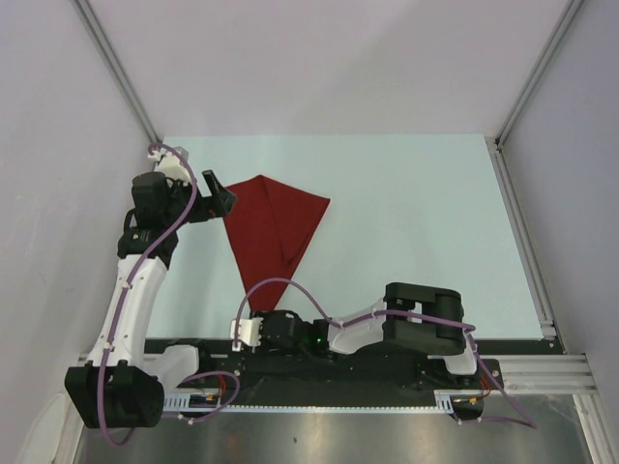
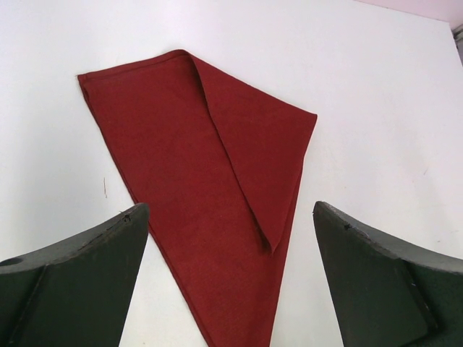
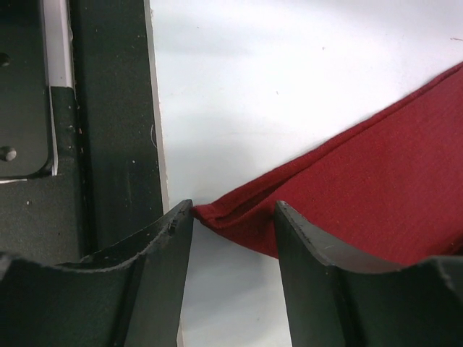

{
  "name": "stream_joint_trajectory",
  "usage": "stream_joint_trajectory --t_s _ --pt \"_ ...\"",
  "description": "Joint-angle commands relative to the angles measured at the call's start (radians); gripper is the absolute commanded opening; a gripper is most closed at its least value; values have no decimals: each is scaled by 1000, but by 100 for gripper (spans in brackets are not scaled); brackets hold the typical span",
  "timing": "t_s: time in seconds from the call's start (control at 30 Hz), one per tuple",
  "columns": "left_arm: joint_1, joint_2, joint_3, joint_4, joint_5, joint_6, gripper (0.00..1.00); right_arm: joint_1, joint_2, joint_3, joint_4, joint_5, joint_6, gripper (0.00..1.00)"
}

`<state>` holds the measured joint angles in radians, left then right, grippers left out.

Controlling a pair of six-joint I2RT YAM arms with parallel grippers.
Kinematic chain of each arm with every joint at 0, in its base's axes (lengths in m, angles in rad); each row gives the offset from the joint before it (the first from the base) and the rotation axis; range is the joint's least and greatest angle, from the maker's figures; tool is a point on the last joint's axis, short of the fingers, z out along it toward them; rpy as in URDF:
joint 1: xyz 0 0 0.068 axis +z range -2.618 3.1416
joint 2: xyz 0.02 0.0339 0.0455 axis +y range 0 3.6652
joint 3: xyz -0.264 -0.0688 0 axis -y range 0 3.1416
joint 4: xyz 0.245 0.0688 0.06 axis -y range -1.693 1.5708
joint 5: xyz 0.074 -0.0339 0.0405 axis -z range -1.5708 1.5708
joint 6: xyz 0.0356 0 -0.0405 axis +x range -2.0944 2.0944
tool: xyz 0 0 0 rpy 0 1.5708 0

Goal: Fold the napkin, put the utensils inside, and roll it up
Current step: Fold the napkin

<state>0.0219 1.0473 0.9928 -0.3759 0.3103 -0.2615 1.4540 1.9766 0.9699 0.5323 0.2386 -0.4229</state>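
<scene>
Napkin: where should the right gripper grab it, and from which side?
Take the napkin by its narrow near tip, coming in low from the near edge of the table. The folded layers taper there to one thin point, which lies between the open fingers of the right gripper, so closing there would likely catch every layer.

The top camera hangs above and behind the arms [image 1: 131,290] and looks down on the whole bench [image 1: 416,222] from afar, napkin [image 1: 271,227] included. The left wrist camera looks down past the left fingers [image 2: 79,275] at most of the napkin from fairly near. The right wrist camera sits low and very close, with the right fingers [image 3: 333,289] framing the napkin's tip. All three views share the napkin.
</scene>
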Motion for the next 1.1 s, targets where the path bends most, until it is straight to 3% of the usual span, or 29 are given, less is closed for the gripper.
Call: stream_joint_trajectory --t_s 0.0,0.23,0.33,0.47,0.5,0.8,1.07 --pt "0 -15 6 32 24 -8 100 2 27 35 -6 -8 22 51" --pt "0 -17 6 32 23 -8 100 -4 34 49 -55 -12 52 37" --pt "0 -15 6 32 24 -10 100 -9 34 53 -81 -16 65 26" --pt "0 -16 6 32 23 -10 100 -14 42 82 -107 -22 85 2" --pt "1 -17 6 32 24 -10 100 -17 42 87 -112 -24 93 1" --pt "0 -13 6 32 21 -10 100 -86 -33 121 -114 -4 193 0" --pt "1 -13 6 31 21 -10 100 -349 -148 205 -216 -71 318 0"
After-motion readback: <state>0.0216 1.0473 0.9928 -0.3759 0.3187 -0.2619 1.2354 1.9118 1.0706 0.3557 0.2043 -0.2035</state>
